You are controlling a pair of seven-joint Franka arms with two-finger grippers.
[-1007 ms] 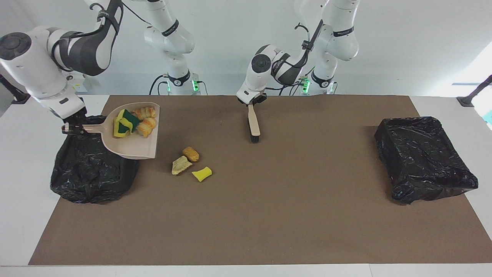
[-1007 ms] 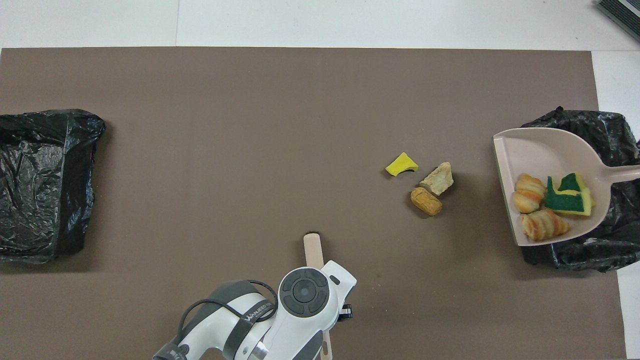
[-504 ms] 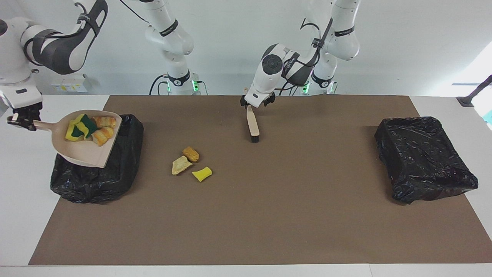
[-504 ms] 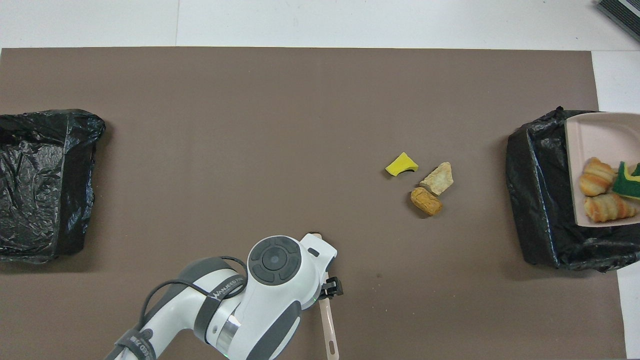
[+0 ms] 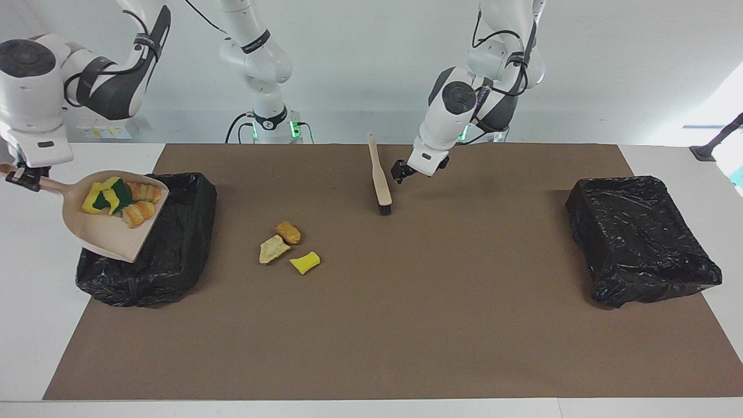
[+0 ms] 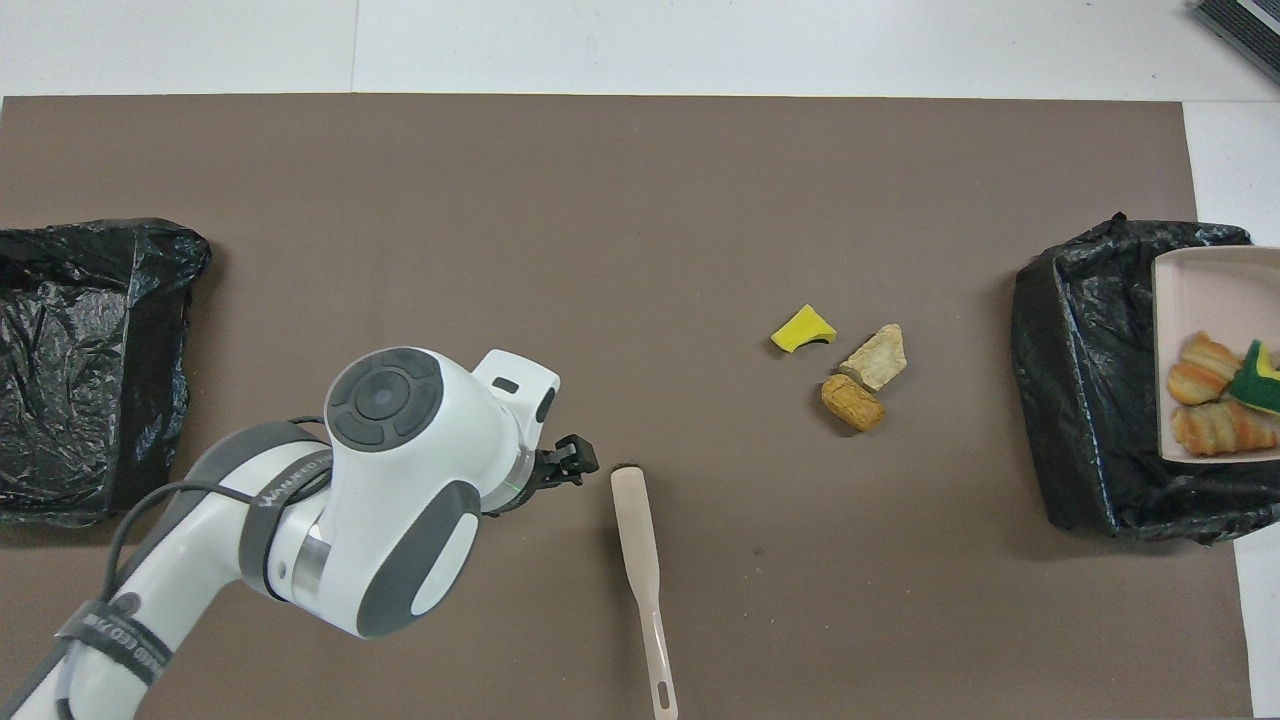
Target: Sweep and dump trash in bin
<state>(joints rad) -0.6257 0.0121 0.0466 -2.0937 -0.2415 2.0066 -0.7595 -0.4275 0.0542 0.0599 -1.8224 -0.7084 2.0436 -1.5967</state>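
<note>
My right gripper point(image 5: 17, 177) is shut on the handle of the beige dustpan point(image 5: 96, 235), held tilted over the black bin point(image 5: 174, 244) at the right arm's end. In the pan lie a green-and-yellow sponge point(image 5: 105, 196) and bread-like chunks point(image 5: 139, 204) of trash. On the mat lie three loose pieces: a yellow sponge piece point(image 5: 305, 262), a tan chunk point(image 5: 273, 248) and an orange-brown chunk point(image 5: 288, 232). The brush point(image 5: 380, 180) rests bristles down, handle toward the robots. My left gripper point(image 5: 400, 171) is open beside it, not touching it.
A second black-lined bin point(image 5: 641, 238) sits at the left arm's end of the brown mat point(image 5: 406, 325). The loose pieces lie between the brush and the bin under the dustpan.
My left gripper opened, let go of the brush and swung away toward the left arm's end. My right gripper carried the loaded dustpan out over the bin and tipped its lip down.
</note>
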